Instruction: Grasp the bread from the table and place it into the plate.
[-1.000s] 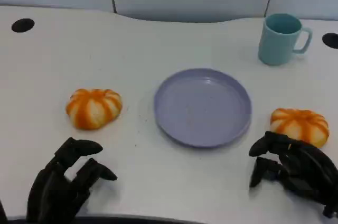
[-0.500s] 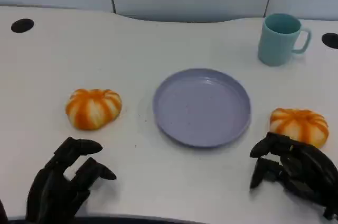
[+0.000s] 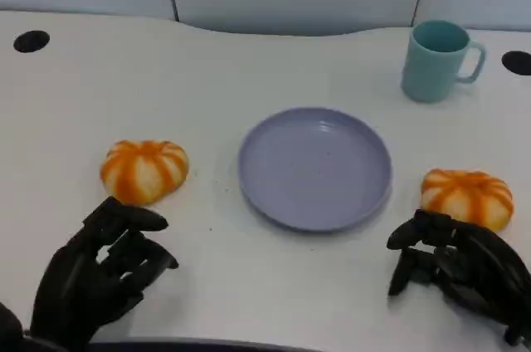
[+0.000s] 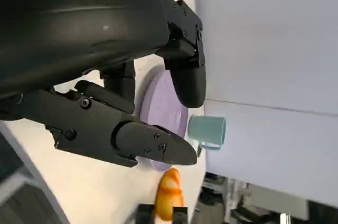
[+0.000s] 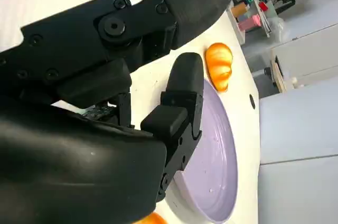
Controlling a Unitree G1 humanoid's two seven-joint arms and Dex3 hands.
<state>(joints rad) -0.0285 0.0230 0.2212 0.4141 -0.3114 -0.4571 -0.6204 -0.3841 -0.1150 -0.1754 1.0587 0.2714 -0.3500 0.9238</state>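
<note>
**Desk:** Bread first. Where is it?

**Photog:** Two orange-striped buns on the white table (image 3: 249, 61). Left bun (image 3: 143, 170) sits left of the lavender plate (image 3: 314, 167), apart from it. Right bun (image 3: 465, 198) sits just right of the plate's rim. Neither is on the plate yet, so the task looks unstarted.

**Desk:** Hands?

**Photog:** Left hand (image 3: 95, 273) at near-left edge, fingers loosely curled but apart, holding nothing, its tips near the left bun w/o touching. Right hand (image 3: 460, 262) at near right, fingers arched downward w/ gaps between, also holding nothing, directly nearer than the right bun and very close to it. Contact there: can't tell from head view.

**Desk:** Why that pose?

**Photog:** My read: each hand is on the near side of a bun, fingers pre-shaped to close over the domed top. The plate sits centred btwn them, so either arm has a short carry.

**Desk:** Anything else in shot?

**Photog:** Teal mug (image 3: 436, 60) at far right, well clear of the plate. Left wrist view catches plate, mug and a bun past the fingers (image 4: 185, 65).
</note>
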